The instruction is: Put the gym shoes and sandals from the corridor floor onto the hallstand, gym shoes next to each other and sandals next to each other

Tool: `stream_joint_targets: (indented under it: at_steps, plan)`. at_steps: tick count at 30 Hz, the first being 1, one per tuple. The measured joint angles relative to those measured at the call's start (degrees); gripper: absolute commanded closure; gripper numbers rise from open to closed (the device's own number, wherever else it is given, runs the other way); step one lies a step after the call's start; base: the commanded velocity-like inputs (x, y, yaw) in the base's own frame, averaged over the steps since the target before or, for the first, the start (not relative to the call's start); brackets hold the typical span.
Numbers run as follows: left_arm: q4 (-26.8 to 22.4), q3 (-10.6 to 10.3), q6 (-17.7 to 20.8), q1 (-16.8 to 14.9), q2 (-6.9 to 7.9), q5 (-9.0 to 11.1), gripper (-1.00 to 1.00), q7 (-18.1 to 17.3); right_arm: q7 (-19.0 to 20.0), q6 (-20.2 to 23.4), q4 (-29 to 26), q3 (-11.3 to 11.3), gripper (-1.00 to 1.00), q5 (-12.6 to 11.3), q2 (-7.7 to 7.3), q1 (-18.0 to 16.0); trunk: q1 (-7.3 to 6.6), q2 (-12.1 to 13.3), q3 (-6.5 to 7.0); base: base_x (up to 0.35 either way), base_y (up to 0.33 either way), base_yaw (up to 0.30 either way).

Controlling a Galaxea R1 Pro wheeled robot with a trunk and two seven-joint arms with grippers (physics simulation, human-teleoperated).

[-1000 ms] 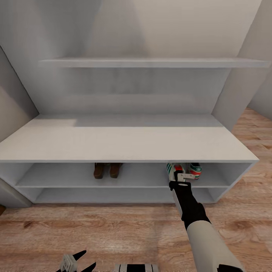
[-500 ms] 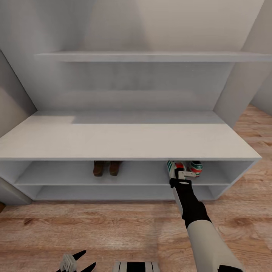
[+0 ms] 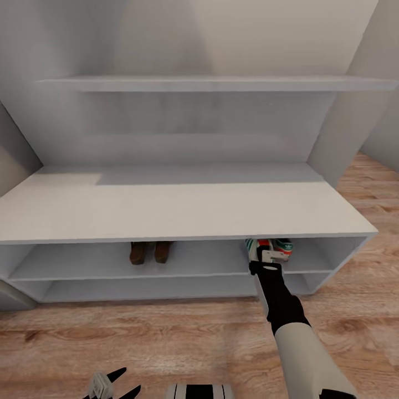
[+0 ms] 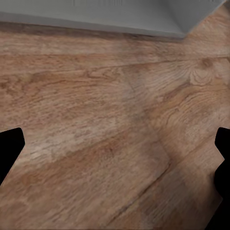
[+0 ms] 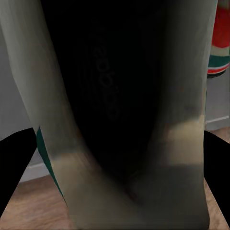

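Unmoved since earlier: brown sandals [image 3: 149, 252] mid-shelf in the pale hallstand [image 3: 183, 213]; right fingers [image 3: 267, 256] clamp one gym shoe [image 5: 120, 96]; left fingers [image 4: 9, 148] spread empty.

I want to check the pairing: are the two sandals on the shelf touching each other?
Cannot tell. In the head view the sandals stand side by side on the rack's upper shelf, but the line between them is too small and dark to show contact or a gap.

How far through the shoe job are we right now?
Both sandals sit side by side on the hallstand's upper open shelf. One gym shoe is there too. The right gripper is at the shelf with the second gym shoe. Left: release it beside its mate. Left gripper idle, open.
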Motion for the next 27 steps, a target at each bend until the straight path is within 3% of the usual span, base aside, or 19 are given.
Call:
stream_joint_targets:
  at_steps: [3,16,27]
  plan:
    - [0.0,0.0,0.0,0.0,0.0,0.0,-1.0,0.0,0.0,0.2,-0.1,0.0,1.0,1.1,0.0,0.0,0.03,0.0,0.0,0.102,0.0,-0.003]
    - [0.0,0.0,0.0,0.0,0.0,0.0,-1.0,0.0,0.0,0.2,-0.1,0.0,1.0,1.3,0.0,0.0,0.05,0.0,0.0,0.014,0.0,0.0]
    - [0.0,0.0,0.0,0.0,0.0,0.0,-1.0,0.0,0.0,0.3,-0.1,0.0,1.0,1.3,0.0,0.0,0.03,0.0,0.0,0.128,0.0,0.0]
